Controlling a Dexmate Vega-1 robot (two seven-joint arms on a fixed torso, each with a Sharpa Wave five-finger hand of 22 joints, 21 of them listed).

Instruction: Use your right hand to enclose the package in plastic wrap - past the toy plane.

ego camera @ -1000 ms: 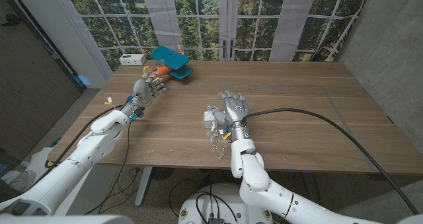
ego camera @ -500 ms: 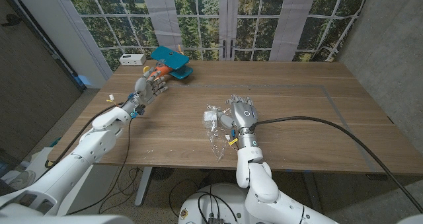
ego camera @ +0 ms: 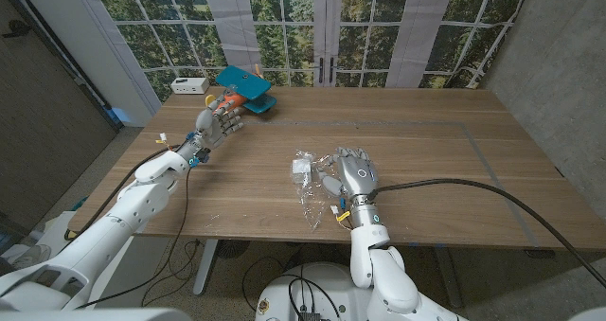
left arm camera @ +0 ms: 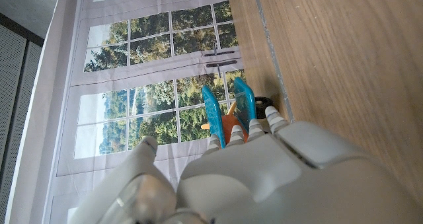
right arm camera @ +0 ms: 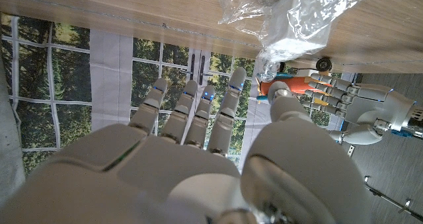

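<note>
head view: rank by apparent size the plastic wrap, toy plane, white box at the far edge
1. plastic wrap, largest spread
2. toy plane; farther from the camera, so the gap is unsure
3. white box, smallest

Right hand [right arm camera: 192,164] with fingers apart, near crinkled plastic wrap [right arm camera: 264,6] around a white package [right arm camera: 301,16] on the desk [right arm camera: 132,6]. Beyond, left hand [right arm camera: 367,108] near the toy plane [right arm camera: 284,85].

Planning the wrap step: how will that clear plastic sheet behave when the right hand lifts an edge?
The plastic wrap lies crumpled and creased around the small white package, so it is probably floppy and light, sagging rather than holding shape. Its glossy wrinkles suggest it may slip or cling. The right robot hand sits beside it with fingers spread, holding nothing.
</note>
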